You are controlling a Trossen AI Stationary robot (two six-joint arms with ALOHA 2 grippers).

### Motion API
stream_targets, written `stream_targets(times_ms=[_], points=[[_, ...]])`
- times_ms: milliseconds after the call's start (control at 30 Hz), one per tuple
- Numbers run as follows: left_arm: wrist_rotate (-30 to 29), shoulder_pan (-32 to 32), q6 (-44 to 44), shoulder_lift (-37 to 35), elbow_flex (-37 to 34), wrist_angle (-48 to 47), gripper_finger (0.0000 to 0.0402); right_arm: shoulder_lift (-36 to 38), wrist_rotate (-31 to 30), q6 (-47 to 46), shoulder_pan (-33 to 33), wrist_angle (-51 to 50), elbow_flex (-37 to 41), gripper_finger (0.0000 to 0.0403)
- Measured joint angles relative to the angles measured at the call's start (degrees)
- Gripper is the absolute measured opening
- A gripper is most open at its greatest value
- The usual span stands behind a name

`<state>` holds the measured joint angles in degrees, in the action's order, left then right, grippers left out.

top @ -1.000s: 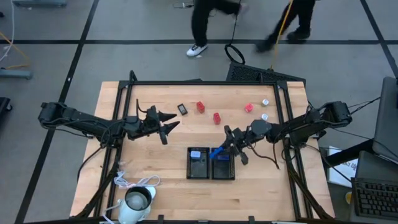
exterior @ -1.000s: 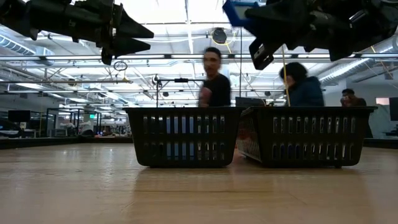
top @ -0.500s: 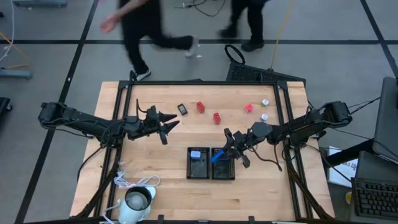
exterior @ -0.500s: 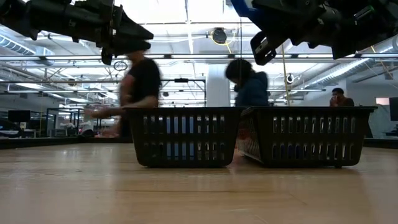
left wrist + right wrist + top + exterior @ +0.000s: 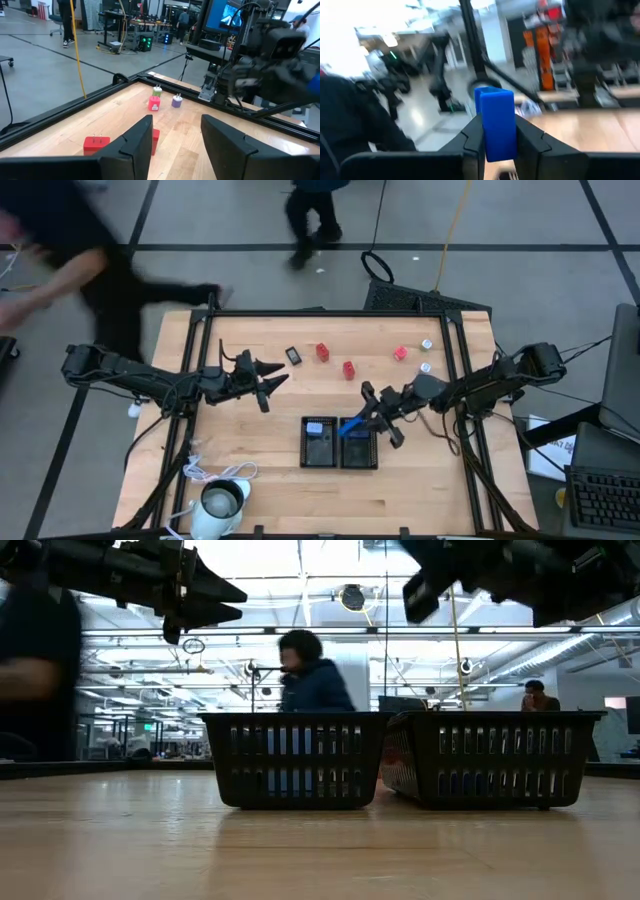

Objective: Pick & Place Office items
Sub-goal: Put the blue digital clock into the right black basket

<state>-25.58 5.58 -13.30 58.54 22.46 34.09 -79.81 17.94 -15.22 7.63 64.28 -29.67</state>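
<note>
**Blue block carried over right tray, not yet released**

High view: right gripper poised above the far edge of the right tray, fingers clamped on a blue block. Barely shifted from half a second ago, a touch farther over the tray than a second ago. Left tray already holding a light blue block. Left gripper parked over bare worktop, fingers apart, unmoved. Still waiting at the far side: black block, three red blocks, two silvery-white round bits.

Low view: right gripper now higher in the picture than a second ago, blue block gone past the upper edge; both trays side by side, touching or nearly so.

Left wrist view: open fingers framing the red blocks and the two small round bits beyond.

Right wrist view: blue block upright, pinched between both fingers.

Judgement: blue block still held and rising, not about to be released; several more picks remaining.
</note>
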Motion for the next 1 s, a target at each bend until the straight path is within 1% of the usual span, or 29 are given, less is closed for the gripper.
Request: stream_targets(times_ms=[167, 333, 400, 500, 600, 767, 833, 1000], points=[[0.0, 0.0, 0.0, 0.0, 0.0, 0.0, 0.0185, 0.0, 0.4, -4.5, 1.5, 10.0, 0.0, 0.0055], [0.0, 0.0, 0.0, 0.0, 0.0, 0.0, 0.0197, 0.0, 4.8, -12.4, 3.3, 21.3, 0.0, 0.0055], [0.0, 0.0, 0.0, 0.0, 0.0, 0.0, 0.0202, 0.0, 4.9, -15.3, 4.3, 25.1, 0.0, 0.0055], [0.0, 0.0, 0.0, 0.0, 0.0, 0.0, 0.0208, 1.0, 5.1, -16.3, 6.1, 24.7, -0.1, 0.0055], [0.0, 0.0, 0.0, 0.0, 0.0, 0.0, 0.0209, 1.6, 7.9, -14.2, 8.7, 25.5, -0.2, 0.0055], [0.0, 0.0, 0.0, 0.0, 0.0, 0.0, 0.0199, 2.0, 19.1, -9.8, 13.1, 25.4, -0.2, 0.0055], [0.0, 0.0, 0.0, 0.0, 0.0, 0.0, 0.0194, 1.9, 22.4, -8.1, 14.7, 24.7, -0.2, 0.0055], [0.0, 0.0, 0.0, 0.0, 0.0, 0.0, 0.0181, 1.9, 22.7, -5.0, 16.5, 22.1, -0.2, 0.0055]])
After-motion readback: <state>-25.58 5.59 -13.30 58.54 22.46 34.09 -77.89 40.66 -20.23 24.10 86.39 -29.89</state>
